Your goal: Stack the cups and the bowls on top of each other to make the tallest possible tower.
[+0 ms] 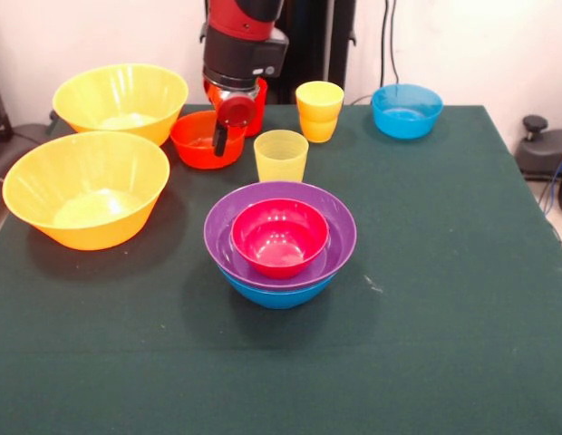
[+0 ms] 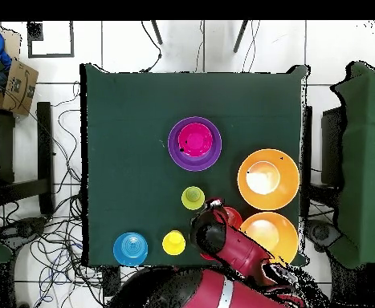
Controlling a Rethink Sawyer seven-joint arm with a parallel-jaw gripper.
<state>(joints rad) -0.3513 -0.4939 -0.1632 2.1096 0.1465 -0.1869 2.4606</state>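
The tower point(image 1: 279, 240) stands mid-table: a pink-red bowl point(image 1: 279, 236) in a purple bowl point(image 1: 340, 237) on a blue bowl point(image 1: 279, 294); it also shows in the overhead view point(image 2: 194, 143). My gripper point(image 1: 220, 138) hangs over the orange-red bowl point(image 1: 195, 145), gripping its rim. In the overhead view the arm covers most of that bowl point(image 2: 232, 215). A red cup point(image 1: 260, 113) stands just behind the gripper, mostly hidden. A pale yellow cup point(image 1: 281, 156) stands right of the orange-red bowl. Two orange-yellow cups point(image 1: 319, 111) sit nested.
Two large yellow-orange bowls point(image 1: 121, 101) point(image 1: 86, 188) stand at the left side. A light-blue bowl point(image 1: 406, 111) stands at the far right corner. Cables lie on the floor round the table in the overhead view.
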